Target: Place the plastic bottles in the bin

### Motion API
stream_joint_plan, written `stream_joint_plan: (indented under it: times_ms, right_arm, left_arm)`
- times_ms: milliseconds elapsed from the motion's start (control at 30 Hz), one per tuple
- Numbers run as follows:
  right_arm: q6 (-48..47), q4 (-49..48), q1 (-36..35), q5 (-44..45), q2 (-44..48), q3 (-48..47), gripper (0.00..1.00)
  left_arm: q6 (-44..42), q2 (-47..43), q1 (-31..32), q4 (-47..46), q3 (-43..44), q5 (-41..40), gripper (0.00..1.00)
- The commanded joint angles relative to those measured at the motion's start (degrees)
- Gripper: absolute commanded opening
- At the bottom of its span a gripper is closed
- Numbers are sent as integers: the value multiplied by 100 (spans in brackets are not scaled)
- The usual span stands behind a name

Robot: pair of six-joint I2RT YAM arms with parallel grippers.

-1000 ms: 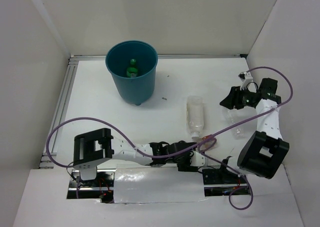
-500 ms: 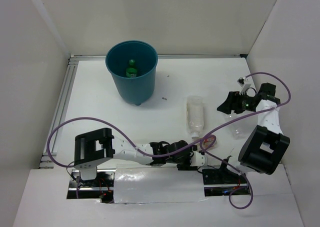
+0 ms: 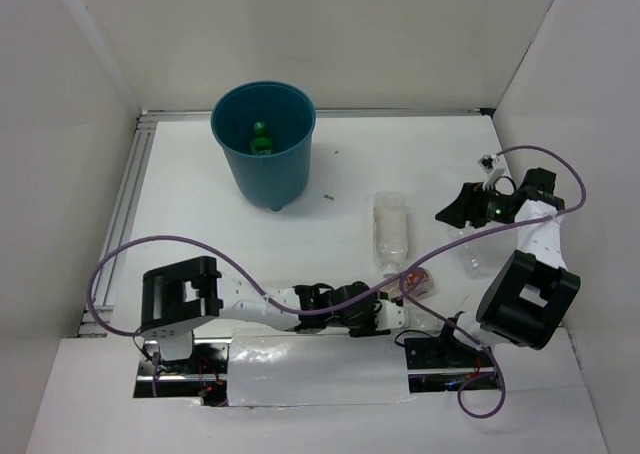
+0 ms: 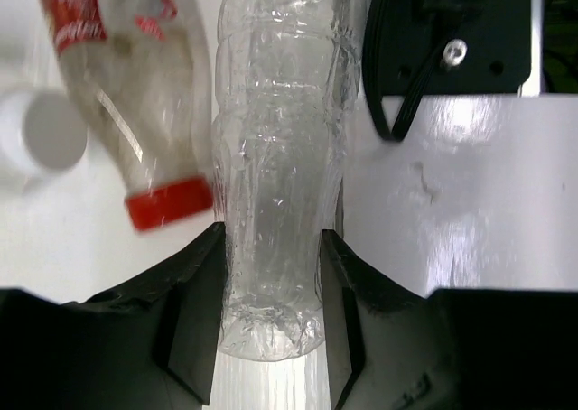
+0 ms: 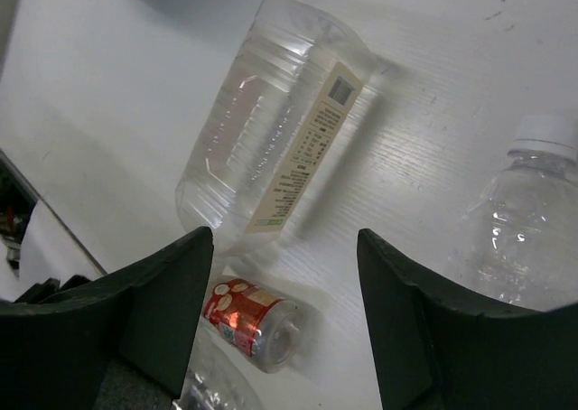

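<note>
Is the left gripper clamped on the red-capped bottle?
No, the left gripper is shut on the clear ribbed bottle, while the red-capped bottle lies beside it, outside the jaws.

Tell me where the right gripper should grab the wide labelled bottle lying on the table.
Probably take the wide bottle across its mid-body, the right gripper coming straight down, a finger on each long side. It lies flat on its side, label strip up, bare table along both long sides.

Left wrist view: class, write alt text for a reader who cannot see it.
The left gripper is shut on a clear ribbed bottle. Beside it lies a red-capped bottle with a red label.
</note>
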State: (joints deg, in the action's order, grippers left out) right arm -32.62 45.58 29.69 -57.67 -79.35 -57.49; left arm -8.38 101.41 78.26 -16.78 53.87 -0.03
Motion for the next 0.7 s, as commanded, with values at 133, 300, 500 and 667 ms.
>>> stream_joint_plan:
  times_ms: [133,300,500,667]
  right_arm:
    - [-648,828,248,-1342,113,-727,80]
    - [-465,628,300,-1422,-1,-921,99]
    - [-569,627,467,-1422,-168,-974,93]
    - [-675,680,467,-1422,-168,-834,90]
  left_arm:
    - [241,-1350,-21,428,-280,-804,0]
    - [180,-2308,-205,728,-386,-1481,0]
    - [231,-3591,-1513,921,-500,-2115,0]
    - [469,-4234,-2999,510,8,-1939,0]
